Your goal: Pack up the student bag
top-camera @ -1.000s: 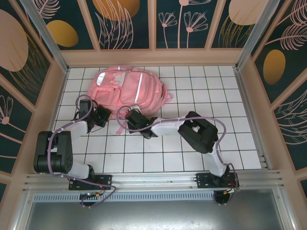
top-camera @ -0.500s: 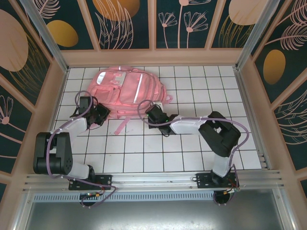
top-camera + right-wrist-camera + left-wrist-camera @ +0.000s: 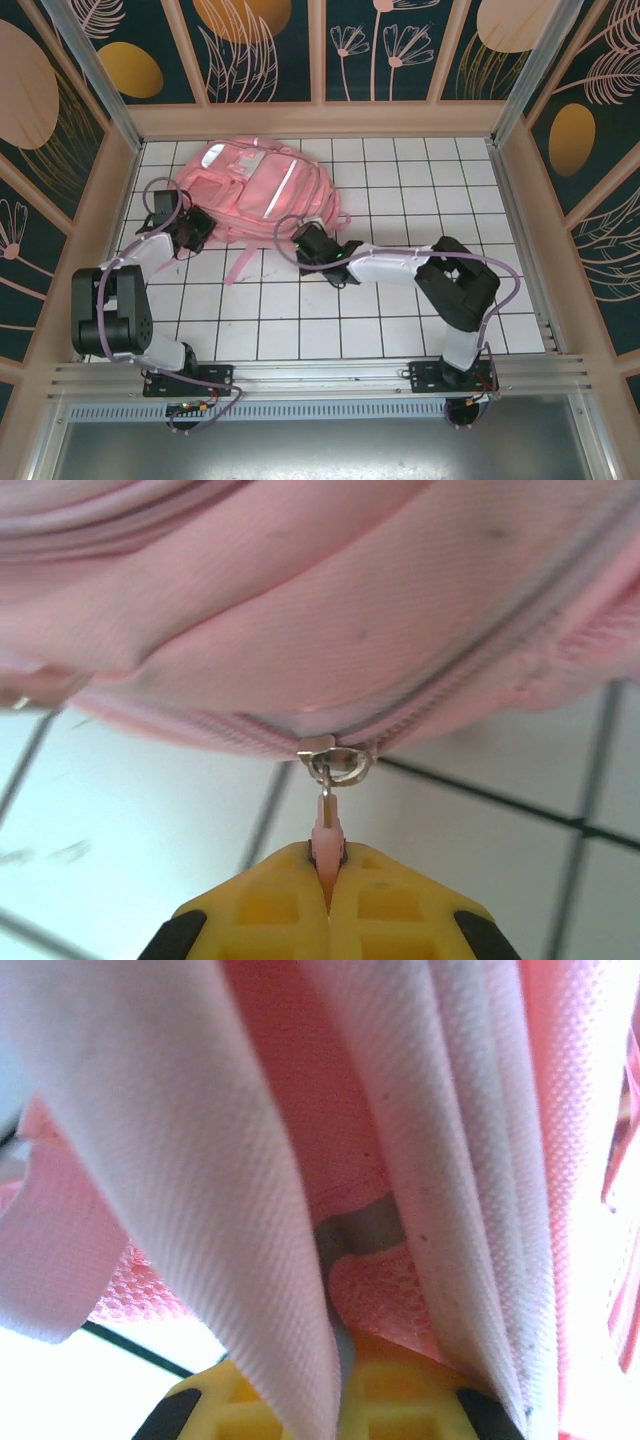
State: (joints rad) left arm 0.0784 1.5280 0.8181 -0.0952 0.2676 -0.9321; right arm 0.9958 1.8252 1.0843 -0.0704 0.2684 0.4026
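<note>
We apparently braced the bag (image 3: 255,185) in the clamped left end effector (image 3: 340,1375) while the right end effector (image 3: 328,868) pinched its zip pull (image 3: 326,830).

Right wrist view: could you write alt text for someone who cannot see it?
The yellow-tipped right hand is shut on a small pink zipper pull, which hangs by a metal ring from the zip of the pink student bag. The bag spans the top of the picture, above the white tiled table.
</note>
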